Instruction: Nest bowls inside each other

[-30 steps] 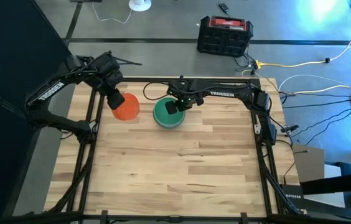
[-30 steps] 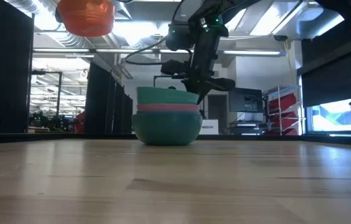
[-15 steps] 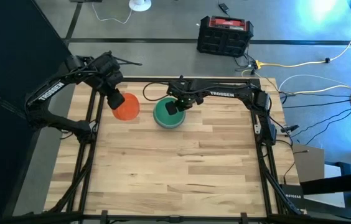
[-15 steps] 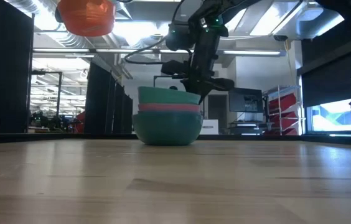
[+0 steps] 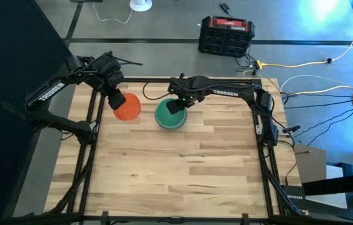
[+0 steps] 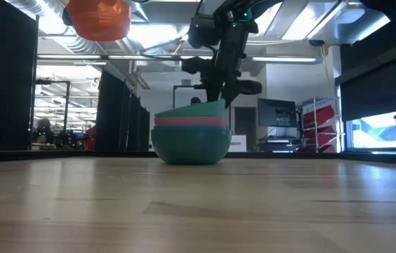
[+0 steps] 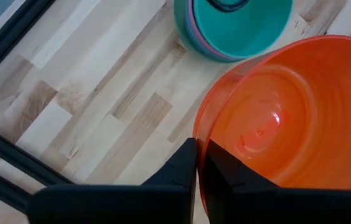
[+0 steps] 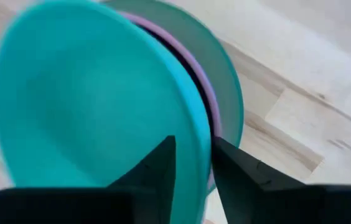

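Behind the wooden worktop [image 5: 183, 162] sits a big workshop room with bright ceiling lights and a black and red case [image 5: 226, 35] on the floor. Near the back of the worktop stands a stack of bowls [image 6: 190, 133]: a big green bowl [image 6: 190, 149] at the bottom, a pink bowl [image 6: 189, 121] showing as a thin band above it, and a smaller green bowl [image 6: 192, 109] on top. That top bowl sits a little tilted, higher on one side. The right hand [image 5: 178, 105] is at that raised edge, and its two fingers [image 8: 157, 171] stand a small way apart on either side of the thin rim, so the grip looks like it is letting go. To do this step well, the right hand should open enough to free the rim, then rise straight up, so the bowl drops flat and does not get dragged sideways. The left hand [image 5: 115, 100] waits in the air just beside the stack, squeezed tight on the rim of the orange-red bowl [image 5: 126, 107]. It should stay put until the right hand is out of the way. Then the little bowl should go over the middle of the stack and come down softly, so it lands level inside.
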{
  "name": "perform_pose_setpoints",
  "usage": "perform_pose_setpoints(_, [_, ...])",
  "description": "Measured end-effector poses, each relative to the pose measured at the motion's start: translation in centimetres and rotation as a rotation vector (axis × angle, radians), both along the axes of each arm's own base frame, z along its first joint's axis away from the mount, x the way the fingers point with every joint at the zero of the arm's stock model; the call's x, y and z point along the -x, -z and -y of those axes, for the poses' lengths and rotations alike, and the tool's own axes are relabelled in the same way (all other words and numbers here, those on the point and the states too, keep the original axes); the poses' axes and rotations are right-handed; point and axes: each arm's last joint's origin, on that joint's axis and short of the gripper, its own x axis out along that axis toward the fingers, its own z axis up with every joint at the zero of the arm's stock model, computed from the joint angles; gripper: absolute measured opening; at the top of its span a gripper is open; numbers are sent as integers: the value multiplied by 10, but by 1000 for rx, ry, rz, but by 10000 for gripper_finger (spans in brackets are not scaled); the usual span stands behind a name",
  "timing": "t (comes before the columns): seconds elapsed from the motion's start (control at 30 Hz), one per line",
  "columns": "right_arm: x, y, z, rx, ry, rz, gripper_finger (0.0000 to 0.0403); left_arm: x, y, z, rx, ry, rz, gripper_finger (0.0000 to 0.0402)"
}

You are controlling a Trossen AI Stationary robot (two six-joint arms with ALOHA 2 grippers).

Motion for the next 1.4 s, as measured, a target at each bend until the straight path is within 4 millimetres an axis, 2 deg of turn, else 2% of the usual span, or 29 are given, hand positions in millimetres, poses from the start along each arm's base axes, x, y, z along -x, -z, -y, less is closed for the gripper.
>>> perform_pose_setpoints(0.47, [3,-2,-1,9,-51,-27,69,0,0,0,0,0,0,0])
perform_pose_setpoints(1.03, [2,-24,0,50,-124,-18,69,-3,2,-2,8,-5,-10,0])
perform_pose_setpoints(1.2, [3,-47,0,85,-141,-1,69,-7,5,-4,15,-1,-24,0])
perform_pose_setpoints(1.4, [25,-75,1,200,-158,-154,69,-18,11,-12,5,-11,-48,0])
